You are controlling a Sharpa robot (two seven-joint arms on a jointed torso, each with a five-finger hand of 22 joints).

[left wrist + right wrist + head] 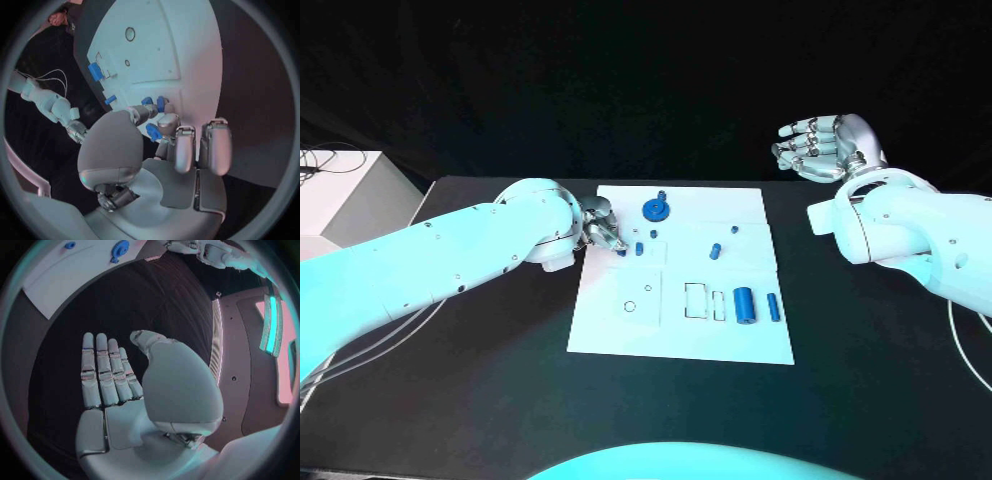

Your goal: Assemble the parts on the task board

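Item: my left hand pinching 1 small blue part at the task board left edge, far half; my right hand raised, spread, holding nothing; risk: part slipping from so shallow a pinch.

A black, matte desk carries a flat white rectangular task board at its middle, its long sides running from twelve to six o'clock. The board lies flush on the desk. At nine o'clock, just off the desk's edge, stands a white box-shaped cabinet with thin dark cables on its top.
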